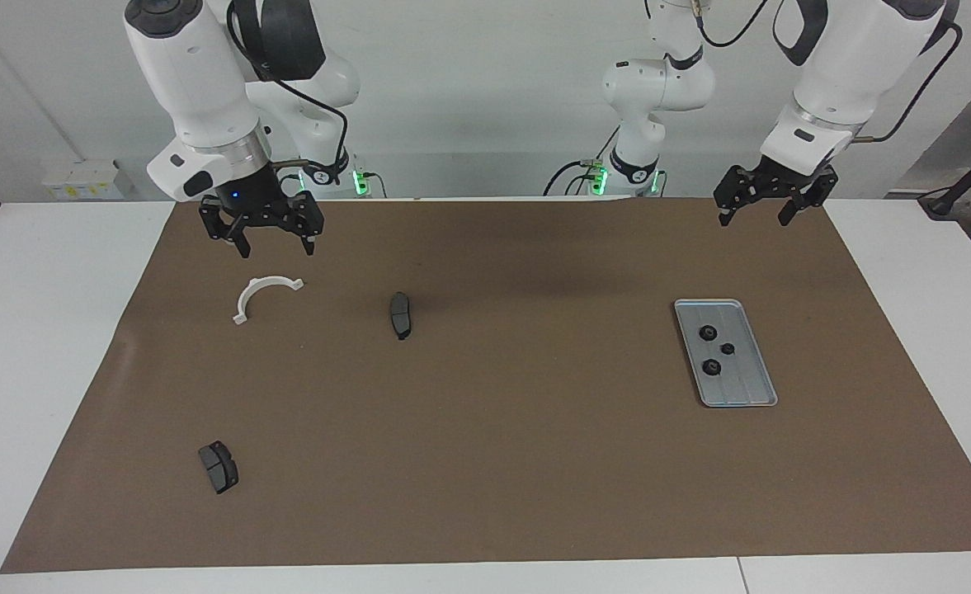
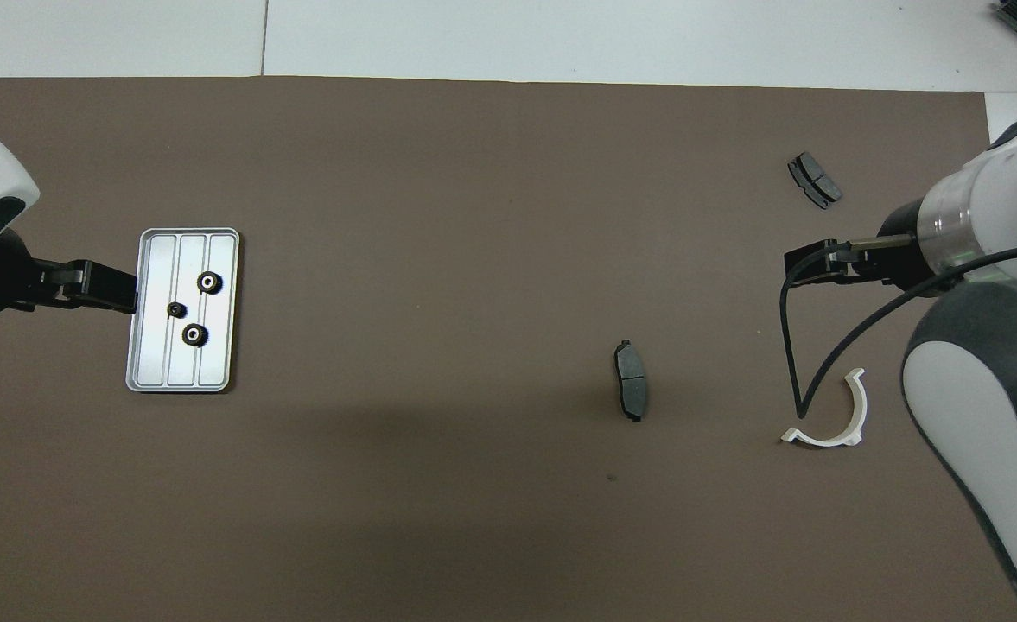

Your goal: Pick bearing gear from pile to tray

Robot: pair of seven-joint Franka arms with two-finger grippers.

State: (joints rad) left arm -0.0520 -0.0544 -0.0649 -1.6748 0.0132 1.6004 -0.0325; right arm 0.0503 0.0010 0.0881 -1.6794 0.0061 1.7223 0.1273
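The silver tray [image 1: 751,389] [image 2: 156,350] lies on the brown mat toward the left arm's end. In it sit three small black gears [image 1: 707,333] [image 1: 728,348] [image 1: 711,367], also seen from overhead as gears [image 2: 208,282] [image 2: 176,309] [image 2: 194,334]. Of the pile, a white curved bracket [image 1: 269,281] [image 2: 861,410] and two dark brake pads [image 1: 400,314] [image 1: 218,466] lie scattered toward the right arm's end. My left gripper [image 1: 753,213] [image 2: 123,291] hangs open and holds nothing, high over the mat beside the tray. My right gripper [image 1: 275,241] [image 2: 806,263] hangs open above the mat by the bracket.
The brown mat [image 1: 518,462] covers most of the white table [image 1: 40,330]. One brake pad [image 2: 631,391] lies mid-mat, the other [image 2: 815,180] farther from the robots. A black cable [image 2: 789,345] loops down from the right wrist.
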